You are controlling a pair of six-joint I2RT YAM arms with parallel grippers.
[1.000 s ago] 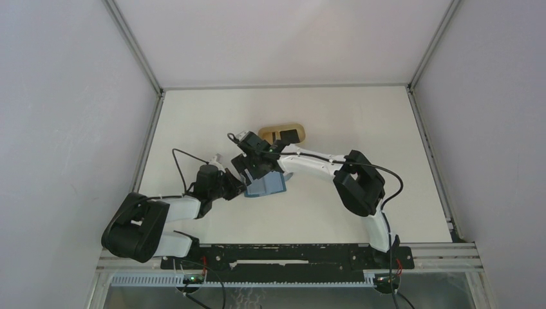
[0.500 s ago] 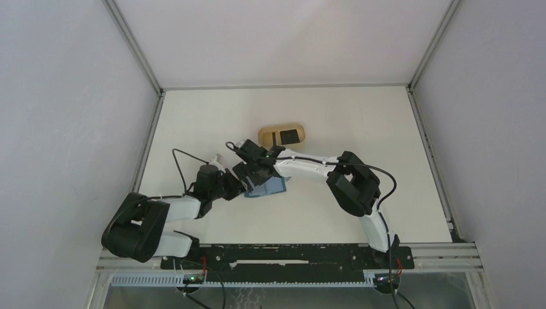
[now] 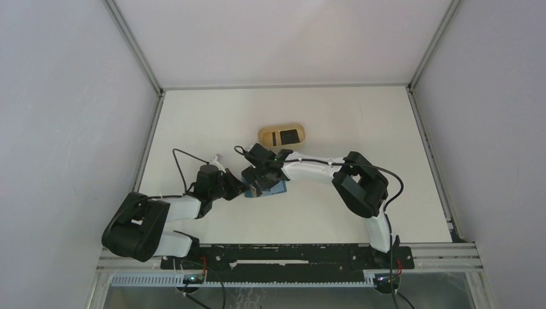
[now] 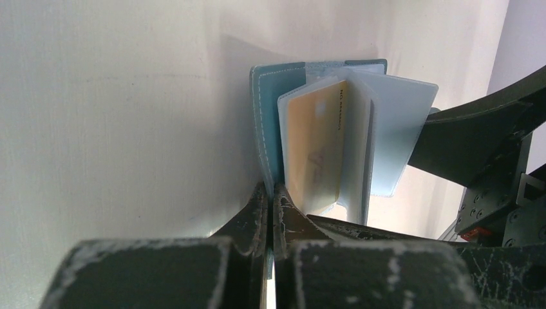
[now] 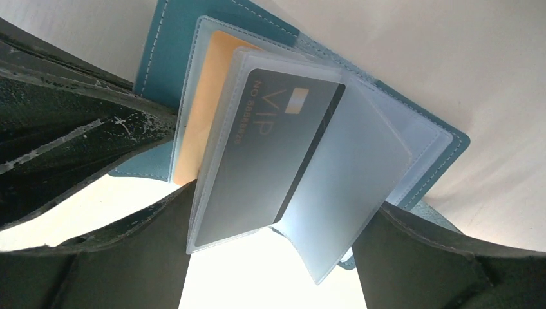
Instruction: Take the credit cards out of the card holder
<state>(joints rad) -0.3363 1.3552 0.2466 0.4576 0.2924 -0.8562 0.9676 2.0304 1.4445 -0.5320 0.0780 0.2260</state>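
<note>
Lying beneath both arms, the white table [image 3: 212, 122] carries everything in view. A tan tray [image 3: 266, 136] sits on it beyond the right gripper [image 3: 263, 179], well apart from it, with a black card [image 3: 291, 136] flat inside. The blue card holder [image 3: 277, 188] is directly under the right gripper and just ahead of the left gripper [image 3: 242, 191], opened like a book with its clear plastic sleeves [image 5: 351, 187] fanned out. The left gripper is closed tight on the near edge of the holder's blue cover, the two fingers pressed together with only the cover between them. The right gripper stands wide, one finger on each side of the fanned sleeves, which hang in the gap between them; whether either finger touches the plastic cannot be told. A gold card [image 4: 315, 148] sits in the sleeve next to the cover that the left gripper pinches. A grey card [image 5: 270, 154] marked VIP, with a dark stripe along one long edge, sits in the next sleeve, midway between the right gripper's fingers.
</note>
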